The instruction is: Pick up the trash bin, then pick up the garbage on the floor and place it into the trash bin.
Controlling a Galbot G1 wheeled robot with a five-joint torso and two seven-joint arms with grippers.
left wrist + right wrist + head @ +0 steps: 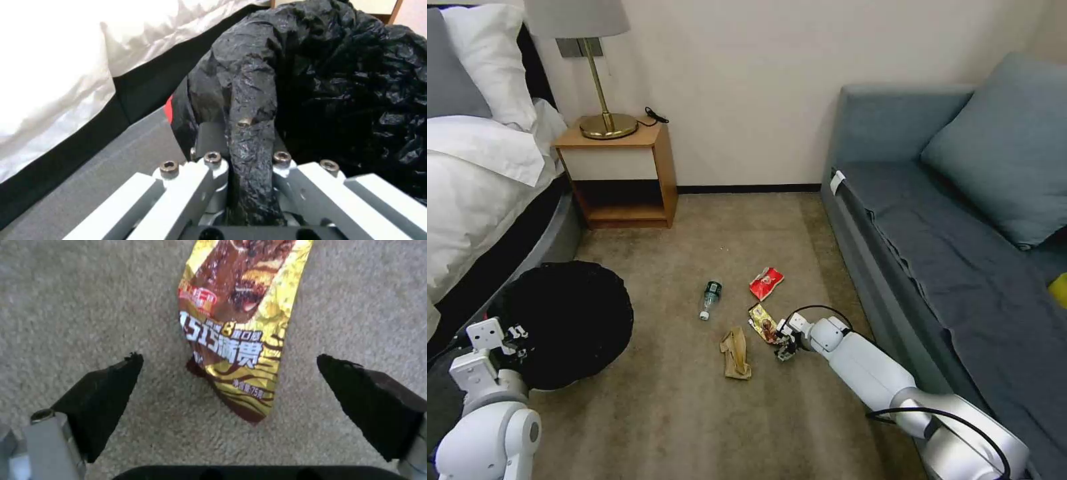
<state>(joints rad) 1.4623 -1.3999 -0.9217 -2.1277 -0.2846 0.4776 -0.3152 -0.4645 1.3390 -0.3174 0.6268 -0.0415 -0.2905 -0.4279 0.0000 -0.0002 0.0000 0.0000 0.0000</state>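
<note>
Left gripper [242, 166] clamps the bin [570, 320] rim, keeping it ready; right gripper [229, 380] hangs wide open, straddling the wrapper [240, 323].

Bare floor [707, 413] around litter (sofa [907, 280] probably close).

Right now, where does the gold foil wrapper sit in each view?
Head view: the foil wrapper lies on the carpet, just beyond the right gripper.
Left wrist view: not in it.
Right wrist view: the wrapper lies between the open jaws.
Shared landmark: the beige carpet under the wrapper.
</note>
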